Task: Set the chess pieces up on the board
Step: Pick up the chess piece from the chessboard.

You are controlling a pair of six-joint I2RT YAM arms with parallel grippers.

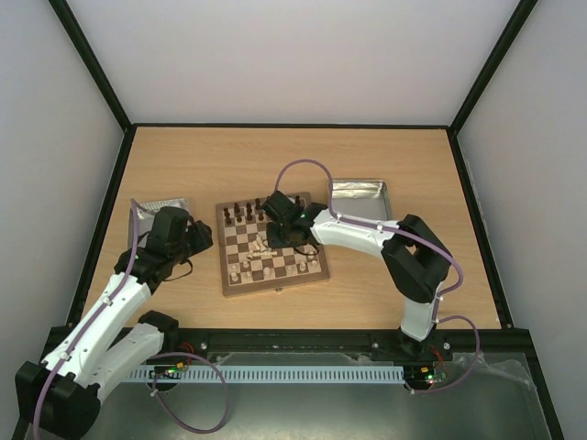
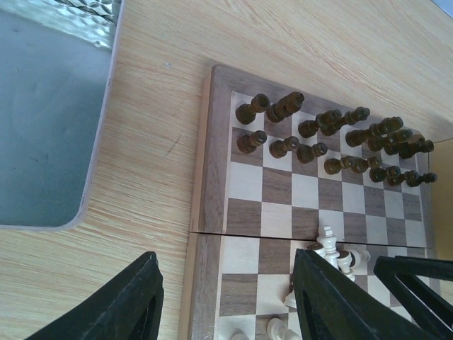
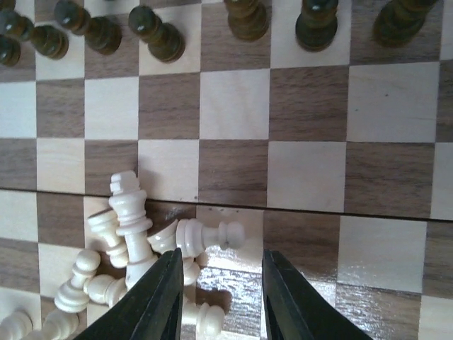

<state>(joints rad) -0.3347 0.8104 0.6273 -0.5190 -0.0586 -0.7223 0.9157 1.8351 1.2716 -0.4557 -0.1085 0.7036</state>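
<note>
Left gripper (image 1: 197,236) near the board's (image 1: 275,289) left edge from above, right gripper (image 1: 278,234) over a heap of pale pieces (image 1: 261,246) mid-board. Left wrist view: fingers (image 2: 311,297) wide apart above the rim, holding nothing; dark pieces (image 2: 318,134) upright in 2 far rows. Right wrist view: narrow gap over bare board, nothing gripped; pale pieces toppled just left of the fingertips.

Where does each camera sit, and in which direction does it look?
Top external: above and behind the robot, looking down on the table; both arms and the board show.
Left wrist: beside the board's left rim, facing the dark chessmen; the open left pincer shows.
Right wrist: low over the board's middle, facing fallen pale chess pieces; the right pincer shows.
Shared: both wrist views show the dark chessmen and the pale chess pieces.
</note>
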